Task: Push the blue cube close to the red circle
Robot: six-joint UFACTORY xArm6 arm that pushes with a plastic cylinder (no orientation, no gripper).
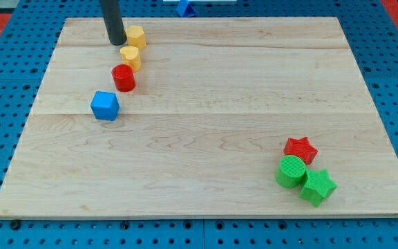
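Leftmost block is the blue cube [105,106], sitting on the wooden board [206,152] in the view's left half, mid-height. It's near the red circle [124,77] but not touching; a small gap separates them, with the circle up and to the view's right of the cube.

My tip [117,41] is next: at the view's top left, just beside the yellow blocks, well apart from the cube. It's a bare rod, so nothing to open or close and nothing held. It isn't touching the cube; whether it touches the upper yellow block [136,36] I can't tell. The lower yellow block [131,57] sits between that one and the red circle, nearly in a line.

Step, as I judge it: approach phase, cube not engaged yet. Cube is already fairly close to the target, so only a short nudge is left.

Next move calls for going round to the cube's lower-left side, staying clear of the red circle and the yellows on the way down, then pushing up and to the view's right. Keep it short, or I'll shove the circle into the yellow block.

Far right, bottom: red star [300,149], green circle [291,171], green star [317,187], clustered together. Not in play.

A blue piece [184,7] lies off the board at the top edge.
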